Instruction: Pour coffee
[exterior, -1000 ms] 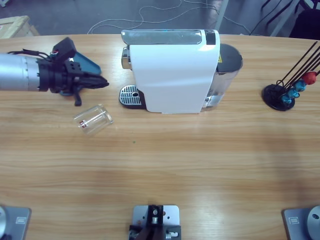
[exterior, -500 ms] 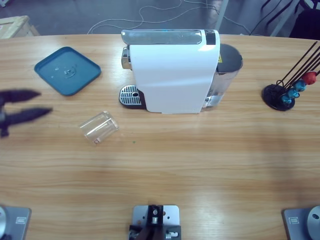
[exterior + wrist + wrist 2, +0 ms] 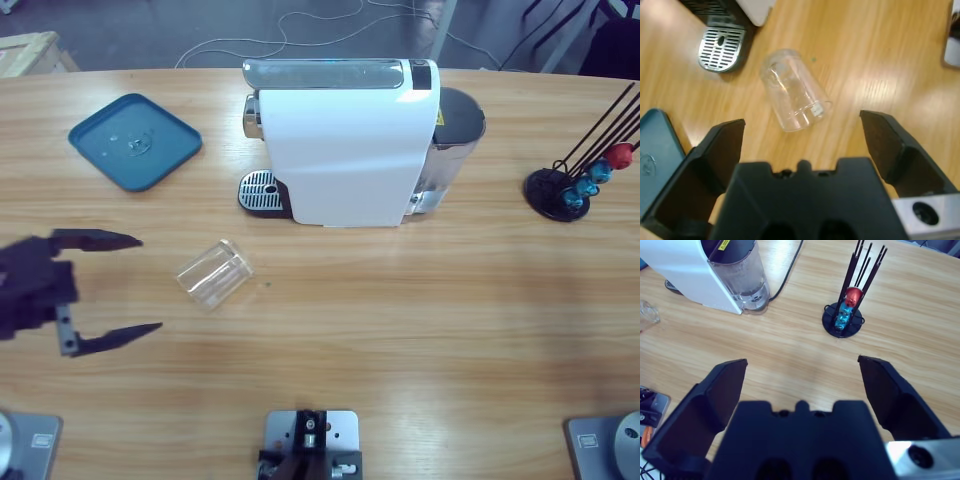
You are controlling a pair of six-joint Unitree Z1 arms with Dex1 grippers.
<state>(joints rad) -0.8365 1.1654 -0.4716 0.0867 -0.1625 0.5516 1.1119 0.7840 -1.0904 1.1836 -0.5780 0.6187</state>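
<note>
With fingers spread, the left gripper (image 3: 145,284) faces the toppled glass (image 3: 214,273); the right gripper (image 3: 802,362), equally spread, is seen only by wrist view.

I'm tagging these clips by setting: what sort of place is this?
Probably a lab or workshop bench made up as a coffee corner: a white coffee machine on a long wooden table, a capsule rack, loose cables on the floor behind, and the left gripper facing a tipped glass.

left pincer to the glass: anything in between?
Nothing visible. The left pincer is open, and only bare table lies between it and the glass, which lies on its side. The blue tray and the coffee machine sit off that line.
</note>
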